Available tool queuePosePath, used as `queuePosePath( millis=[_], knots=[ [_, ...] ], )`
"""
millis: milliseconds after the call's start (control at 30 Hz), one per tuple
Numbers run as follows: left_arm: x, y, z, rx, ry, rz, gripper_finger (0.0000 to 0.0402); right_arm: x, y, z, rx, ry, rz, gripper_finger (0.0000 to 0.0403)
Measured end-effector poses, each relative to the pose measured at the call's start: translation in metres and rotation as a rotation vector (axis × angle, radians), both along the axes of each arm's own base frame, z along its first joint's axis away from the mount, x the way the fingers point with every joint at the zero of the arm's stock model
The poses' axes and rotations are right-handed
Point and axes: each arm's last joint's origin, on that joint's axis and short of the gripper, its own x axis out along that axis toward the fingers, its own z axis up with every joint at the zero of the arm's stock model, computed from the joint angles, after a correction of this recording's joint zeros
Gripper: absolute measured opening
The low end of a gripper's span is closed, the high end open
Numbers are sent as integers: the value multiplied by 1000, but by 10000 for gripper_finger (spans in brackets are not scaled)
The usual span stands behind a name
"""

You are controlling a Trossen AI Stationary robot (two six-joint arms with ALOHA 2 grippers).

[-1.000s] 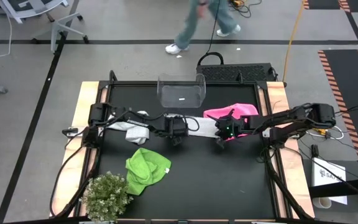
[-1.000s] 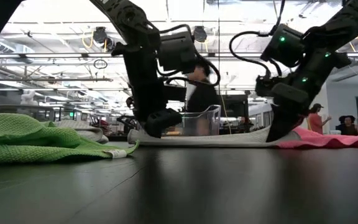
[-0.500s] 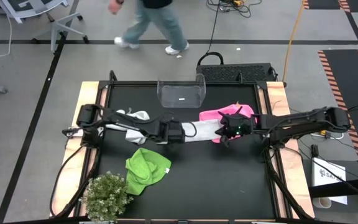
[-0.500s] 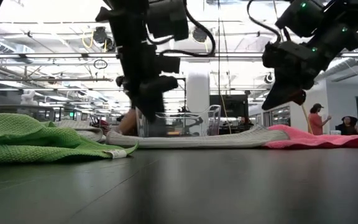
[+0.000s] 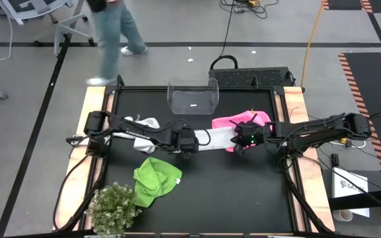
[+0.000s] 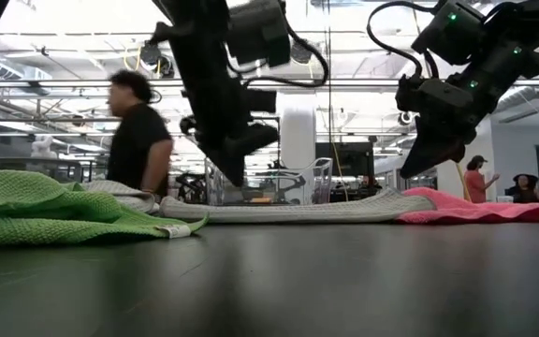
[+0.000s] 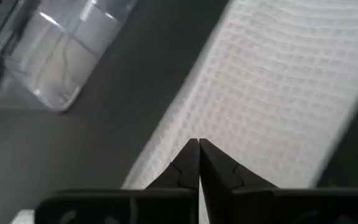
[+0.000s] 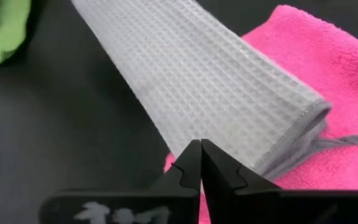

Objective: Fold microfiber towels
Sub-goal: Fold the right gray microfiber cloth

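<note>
A white towel (image 5: pixel 217 137), folded into a long strip, lies flat on the black table between my two grippers; its right end rests on the pink towel (image 5: pixel 240 121). My left gripper (image 5: pixel 190 145) is shut and empty, raised above the strip's left end (image 7: pixel 278 93). My right gripper (image 5: pixel 238 147) is shut and empty, raised above the strip's right end (image 8: pixel 197 74). In the low view both grippers (image 6: pixel 235 178) (image 6: pixel 412 171) hang clear of the strip (image 6: pixel 298 211). A second white towel (image 5: pixel 143 137) lies crumpled under the left arm. The lime green towel (image 5: pixel 156 180) lies bunched at the near left.
A clear plastic bin (image 5: pixel 192 99) stands at the table's far edge behind the strip. A small green bushy plant (image 5: pixel 114 208) sits at the near left corner. A person (image 5: pixel 114 33) walks on the floor beyond the far edge.
Both grippers have gone up from the white strip's two ends, where they stood at table height a second ago. The strip stays flat on the table. The person beyond the table has walked toward the left.
</note>
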Motion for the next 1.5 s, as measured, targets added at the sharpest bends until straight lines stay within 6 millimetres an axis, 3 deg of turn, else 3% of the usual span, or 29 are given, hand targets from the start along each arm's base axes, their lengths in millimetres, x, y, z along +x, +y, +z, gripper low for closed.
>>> queuePosePath(
  millis=[333, 567, 767, 933, 1200, 1367, 1500],
  knots=[
    [3, 7, -14, -42, 33, 7, 5, 14, -2, -11, -26, -4, -29, 0],
    [1, 7, -14, -45, 44, 11, 15, 16, -3, -33, -35, 132, -5, 0],
    [-2, 7, -14, -42, 86, 9, 3, 12, -3, -37, -60, 202, -4, 0],
    [-4, 6, -15, -48, 102, 3, 16, 8, -4, -28, -51, 165, -28, 0],
    [-3, -12, -9, -84, 68, -52, 4, 8, -3, 7, -20, -102, -42, 0],
    [-3, -17, -9, -83, 62, -66, 15, -3, -1, 19, 50, -145, -59, 1],
    [-2, -15, -8, -68, 75, -84, 27, -12, 2, 16, 158, -73, -47, 15]
  ],
)
